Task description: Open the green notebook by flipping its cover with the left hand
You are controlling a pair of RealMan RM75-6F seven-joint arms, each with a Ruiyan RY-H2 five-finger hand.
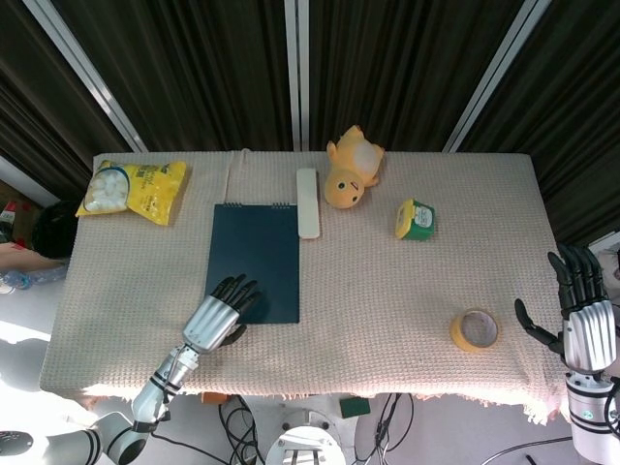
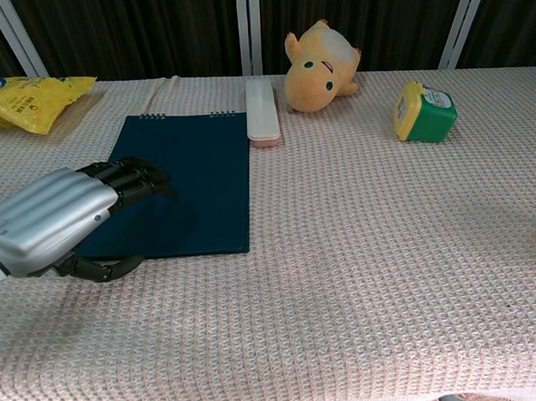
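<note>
The green notebook (image 1: 257,260) (image 2: 192,168) lies shut and flat on the table, spiral binding along its far edge. My left hand (image 1: 221,314) (image 2: 70,216) hovers over the notebook's near left corner, fingers stretched over the cover and thumb curled under near the front edge. It holds nothing that I can see. My right hand (image 1: 579,311) stays off the table's right front corner, fingers spread upward and empty; the chest view does not show it.
A white case (image 1: 307,201) lies beside the notebook's far right corner. A yellow plush toy (image 1: 351,169), a green and yellow tub (image 1: 416,219), a yellow tape roll (image 1: 475,329) and a yellow snack bag (image 1: 136,188) sit around the beige cloth-covered table (image 1: 368,291).
</note>
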